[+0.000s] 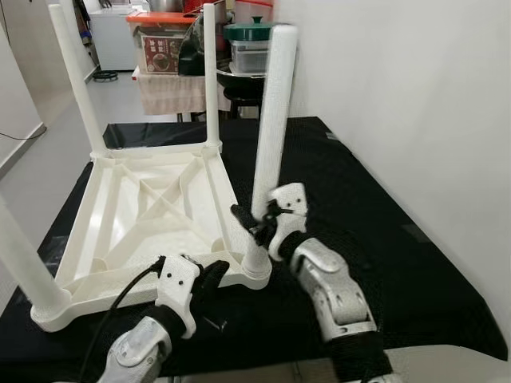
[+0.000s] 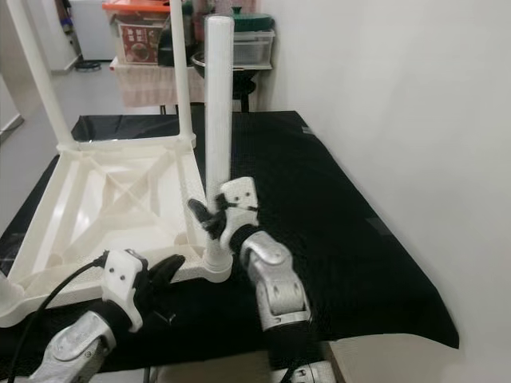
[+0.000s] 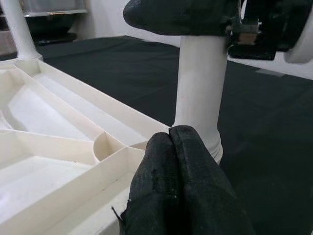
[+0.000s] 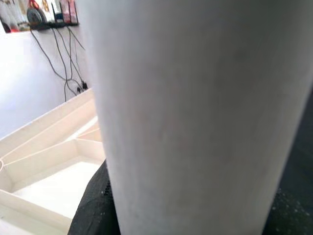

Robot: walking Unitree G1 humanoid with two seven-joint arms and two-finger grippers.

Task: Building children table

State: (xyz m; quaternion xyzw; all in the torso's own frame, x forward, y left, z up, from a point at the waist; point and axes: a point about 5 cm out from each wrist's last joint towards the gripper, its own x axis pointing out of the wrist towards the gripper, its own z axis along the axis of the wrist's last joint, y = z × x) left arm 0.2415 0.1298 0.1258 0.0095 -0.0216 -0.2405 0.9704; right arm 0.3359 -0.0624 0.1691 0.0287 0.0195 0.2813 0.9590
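A white plastic children's table (image 1: 152, 211) lies upside down on a black cloth. Its legs point up. The near right leg (image 1: 271, 128) stands upright in the corner socket (image 1: 257, 271). My right gripper (image 1: 254, 223) is shut on this leg low down, a little above the socket. In the right wrist view the white leg (image 4: 195, 112) sits right against the camera. My left gripper (image 1: 211, 279) is shut, empty, and rests at the table's near rim beside that socket. In the left wrist view its black fingertips (image 3: 176, 161) press together just before the leg's base (image 3: 198, 122).
Two far legs (image 1: 210, 76) and a near left leg (image 1: 24, 263) also stand up. A white wall (image 1: 399, 104) runs close on the right. Beyond the cloth stand storage boxes (image 1: 160, 40) and a pot (image 1: 251, 32) on a stand.
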